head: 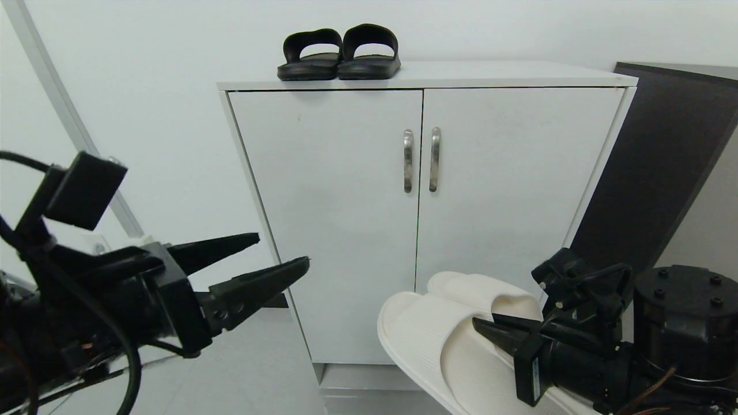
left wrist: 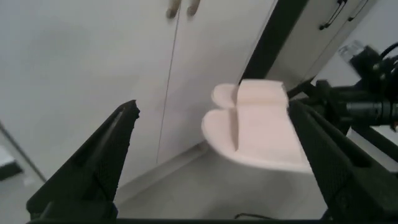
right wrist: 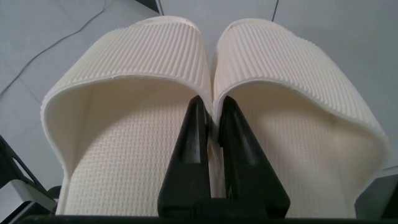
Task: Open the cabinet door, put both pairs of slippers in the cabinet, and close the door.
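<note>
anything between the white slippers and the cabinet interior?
Yes: both cabinet doors, shut, face the white slippers held by the right gripper. The left gripper is open, nothing visible between it and the handles.

No text, number, brand or sign can be read anywhere; a small pale sticker [head: 534,376] is seen on the right gripper [head: 481,327], but its print cannot be made out
</note>
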